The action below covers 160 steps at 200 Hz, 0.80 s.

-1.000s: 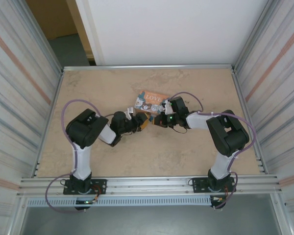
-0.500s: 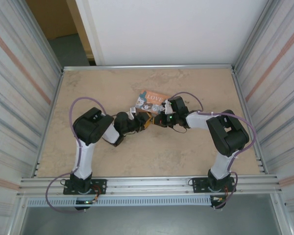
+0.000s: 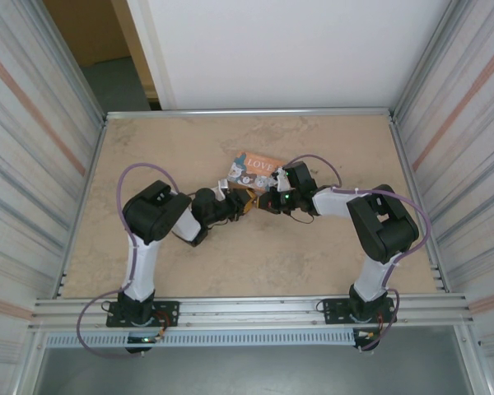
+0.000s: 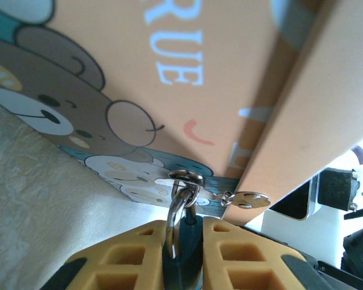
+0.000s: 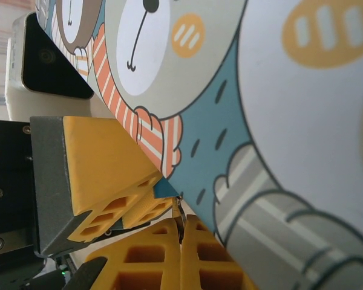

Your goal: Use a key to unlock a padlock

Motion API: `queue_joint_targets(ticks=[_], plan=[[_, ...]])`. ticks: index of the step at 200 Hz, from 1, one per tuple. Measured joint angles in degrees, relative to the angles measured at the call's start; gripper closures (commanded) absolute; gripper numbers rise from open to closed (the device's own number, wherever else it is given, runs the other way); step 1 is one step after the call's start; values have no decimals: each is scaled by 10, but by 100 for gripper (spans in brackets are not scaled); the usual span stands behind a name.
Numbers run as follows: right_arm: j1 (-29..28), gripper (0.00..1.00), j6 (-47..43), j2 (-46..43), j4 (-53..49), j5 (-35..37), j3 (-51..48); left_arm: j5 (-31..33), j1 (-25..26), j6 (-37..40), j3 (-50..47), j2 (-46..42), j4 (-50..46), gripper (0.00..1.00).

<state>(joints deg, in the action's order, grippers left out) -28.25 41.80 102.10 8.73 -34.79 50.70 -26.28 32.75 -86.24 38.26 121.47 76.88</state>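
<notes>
The padlock (image 4: pixel 186 244) is tiny, with a dark blue body and a silvery shackle (image 4: pixel 175 205) hooked through the metal hasp ring (image 4: pixel 186 179) of the orange cartoon box (image 3: pixel 255 168). My left gripper (image 4: pixel 184 257) is shut on the padlock body, one yellow finger pressed on each side. In the top view the left gripper (image 3: pixel 233 202) and the right gripper (image 3: pixel 264 202) meet at the box's near edge. My right gripper (image 5: pixel 181 244) is shut, with a thin silvery sliver, apparently the key (image 5: pixel 179 212), pinched between its tips against the box side.
A flat silvery tab (image 4: pixel 247 199) hangs off the hasp by a tiny ring. The box lies mid-table, tilted. Striped walls (image 3: pixel 33 164) flank the table, and an aluminium rail (image 3: pixel 247 309) runs along its near edge. In the right wrist view the left gripper's yellow fingers (image 5: pixel 106 163) are close.
My left arm has swung right toward the box and its jaws have closed onto the padlock. The right arm has stayed where it was.
</notes>
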Motion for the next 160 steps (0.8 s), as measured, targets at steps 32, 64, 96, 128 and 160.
queue_joint_targets(ticks=[32,64,96,128,160], plan=[[1,83,2,-6,0,0,-3,3,0,3,0,-6,-4,93],[9,71,-4,-33,-3,1,-7,8,0,13,-1,-26,-40,94],[18,62,-21,-63,-20,3,-7,10,0,16,-6,-42,-66,97],[24,50,-59,-94,-53,8,-7,14,0,15,-16,-67,-99,100],[25,35,-113,-143,-85,24,-7,14,0,15,-17,-89,-133,100]])
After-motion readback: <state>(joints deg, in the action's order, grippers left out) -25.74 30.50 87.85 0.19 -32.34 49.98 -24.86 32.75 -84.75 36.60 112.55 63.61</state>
